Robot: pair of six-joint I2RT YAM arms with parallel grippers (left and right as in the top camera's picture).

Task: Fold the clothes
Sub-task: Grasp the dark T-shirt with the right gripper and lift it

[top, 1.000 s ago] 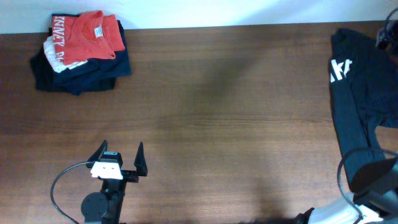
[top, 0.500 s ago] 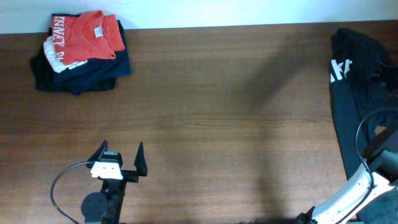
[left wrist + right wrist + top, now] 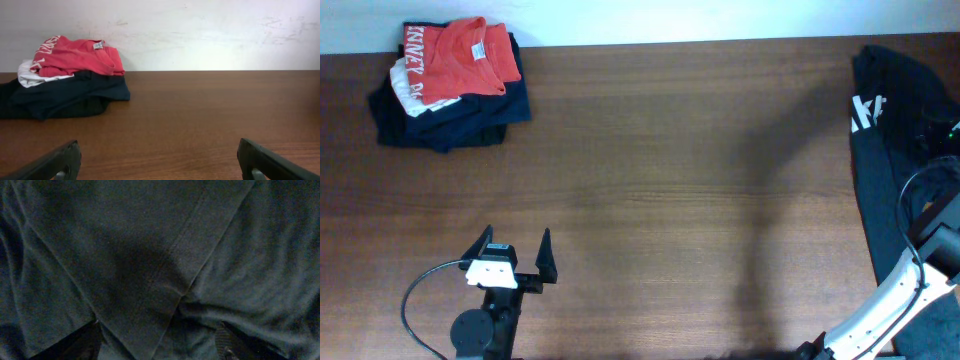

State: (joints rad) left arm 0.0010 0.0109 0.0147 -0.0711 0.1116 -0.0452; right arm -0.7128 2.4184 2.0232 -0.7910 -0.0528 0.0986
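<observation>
- Black T-shirt (image 3: 885,180) w/ white letters (image 3: 867,113) is lying crumpled at right edge of table (image 3: 670,180).
- R gripper (image 3: 160,342) is hovering just over its fabric, fingers spread wide.
- L gripper (image 3: 516,242) is sitting front-left, spread apart, gripping nothing.
- Red-orange shirt (image 3: 460,55) is resting atop navy pile (image 3: 450,115), far-left corner.

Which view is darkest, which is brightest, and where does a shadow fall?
Right wrist view: darkest, the black T-shirt fills it, seams slightly soft. Left wrist view: brightest, the white wall glares. Overhead view: a faint broad shadow crosses the table right of centre.
</observation>
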